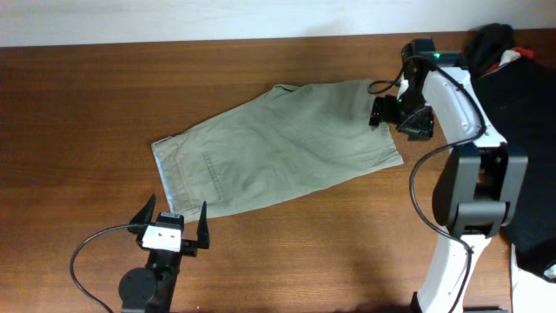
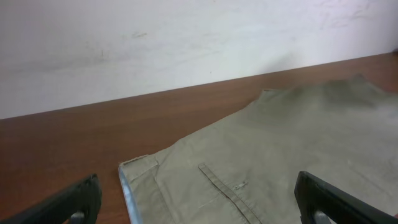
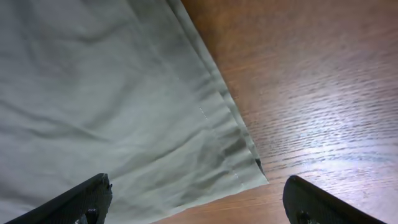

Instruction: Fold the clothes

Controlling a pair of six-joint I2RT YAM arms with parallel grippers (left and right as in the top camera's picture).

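The khaki shorts (image 1: 278, 148) lie flat on the wooden table (image 1: 78, 113), waistband at the lower left and leg hem at the upper right. My left gripper (image 1: 174, 224) is open and empty just in front of the waistband corner; its wrist view shows the waistband and pocket seam (image 2: 230, 186) between the open fingers (image 2: 199, 205). My right gripper (image 1: 401, 115) hovers over the hem at the far right; its wrist view shows the hem corner (image 3: 245, 171) between the wide-open, empty fingers (image 3: 199, 205).
A black garment (image 1: 521, 122) lies at the right edge of the table, beside the right arm's base (image 1: 473, 187). A white wall (image 2: 186, 43) rises behind the table's far edge.
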